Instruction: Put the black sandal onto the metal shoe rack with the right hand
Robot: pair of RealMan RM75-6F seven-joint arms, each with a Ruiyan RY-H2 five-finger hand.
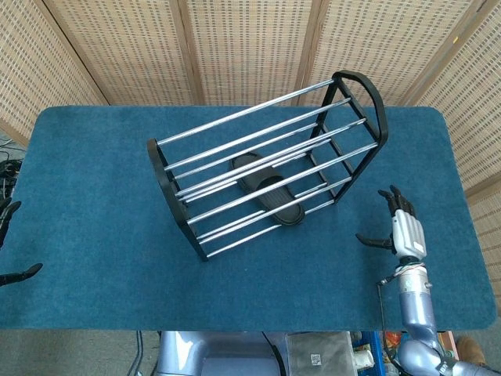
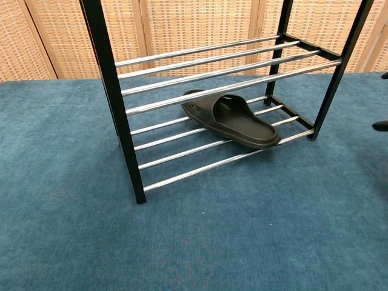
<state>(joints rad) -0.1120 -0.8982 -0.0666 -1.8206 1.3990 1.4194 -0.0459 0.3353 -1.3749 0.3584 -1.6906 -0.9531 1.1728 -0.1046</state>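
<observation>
The black sandal lies on the lower bars of the metal shoe rack, its heel end poking out past the front bar. My right hand is out to the right of the rack over the blue cloth, fingers spread, holding nothing. In the chest view only its dark fingertips show at the right edge. Dark fingertips of my left hand peek in at the far left edge of the head view; how they are set is hidden.
The rack stands skewed on a table covered with blue cloth. Woven folding screens close off the back. Bare cloth lies left and front of the rack.
</observation>
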